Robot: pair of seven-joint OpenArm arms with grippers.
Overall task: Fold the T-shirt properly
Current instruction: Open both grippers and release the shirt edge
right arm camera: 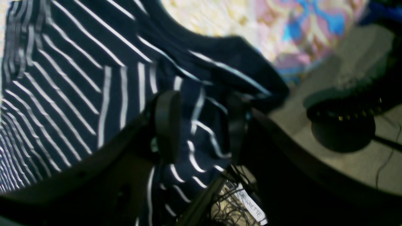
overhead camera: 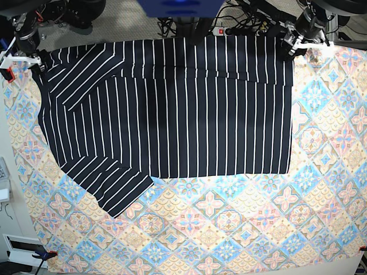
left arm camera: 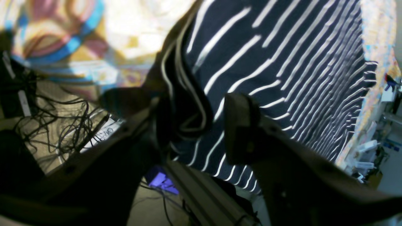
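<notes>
This looks like a robotics lab or test room rather than anyone's home. A work table is covered by a pastel tablecloth printed with blue, pink and cream diamond tiles (overhead camera: pixel 241 229), held at its corners by small orange-handled clamps (overhead camera: pixel 45 255). Past the table's far edge, a grey speckled floor (overhead camera: pixel 123 20) shows, littered with tangled black cables (left arm camera: pixel 59 122) and a white power strip (overhead camera: pixel 219 31). A round black stand base (right arm camera: pixel 342 131) sits on that floor in the right wrist view. Off to one side stand cluttered white shelves or boxes (left arm camera: pixel 367 157), too blurred to identify.
</notes>
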